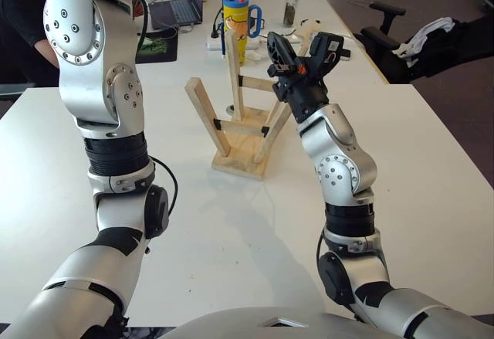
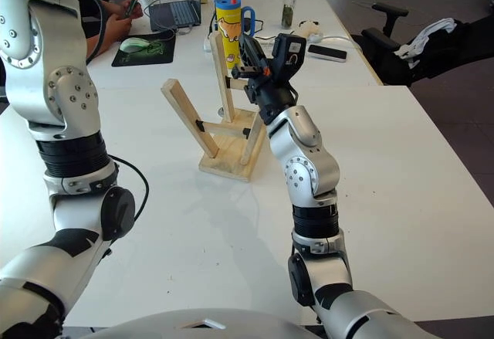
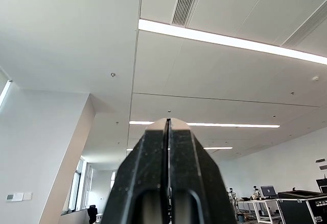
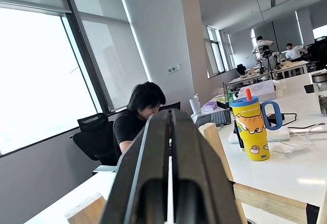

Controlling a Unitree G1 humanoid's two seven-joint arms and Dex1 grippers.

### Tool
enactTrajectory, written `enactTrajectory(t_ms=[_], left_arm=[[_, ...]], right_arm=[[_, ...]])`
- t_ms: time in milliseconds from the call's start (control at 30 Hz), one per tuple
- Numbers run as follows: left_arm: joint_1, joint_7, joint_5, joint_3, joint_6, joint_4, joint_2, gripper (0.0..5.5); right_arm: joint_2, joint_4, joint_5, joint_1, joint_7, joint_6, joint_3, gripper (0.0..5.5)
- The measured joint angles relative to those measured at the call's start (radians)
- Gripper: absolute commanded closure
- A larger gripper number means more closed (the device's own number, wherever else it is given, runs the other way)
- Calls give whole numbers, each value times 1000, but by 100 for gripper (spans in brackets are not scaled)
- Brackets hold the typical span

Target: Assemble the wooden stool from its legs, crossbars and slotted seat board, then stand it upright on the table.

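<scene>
White counter (image 1: 432, 169), stool (image 1: 239, 150) upside down on its seat. My right gripper (image 4: 170, 117) is closed beside a leg (image 4: 217, 147); left gripper (image 3: 168, 124) closed, pointing at the ceiling.

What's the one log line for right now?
stool: upside down, seat board on table | right gripper: shut, by upturned legs | left gripper: shut, pointing at ceiling

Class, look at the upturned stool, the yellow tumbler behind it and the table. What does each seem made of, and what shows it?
Stool: pale, matt, seemingly unvarnished wood, square-cut bars. Tumbler: likely plastic, bright yellow with blue lid and handle, slight gloss. Table: smooth white top, perhaps laminate; its core is hidden.
</scene>
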Motion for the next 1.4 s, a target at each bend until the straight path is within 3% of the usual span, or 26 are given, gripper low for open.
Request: enactTrajectory(t_ms=[300,500,733,867,1100,1400], left_arm=[[0,1,-13,0,6,16,1,550],[384,-3,-29,-146,339,30,-37,550],[432,-1,-31,-176,465,-16,-19,550],[466,14,-37,-154,434,-44,-49,550],[527,23,-76,-61,145,-171,-133,550],[600,-99,-84,-170,92,-347,-93,550]], right_arm=[[2,6,-21,-3,7,-4,1,549],[13,7,-23,-5,12,-28,11,549],[22,16,-40,2,9,-31,25,549],[25,16,-58,2,7,-27,28,549],[27,17,-68,13,54,-79,33,549],[25,-122,-4,11,120,-130,16,549]])
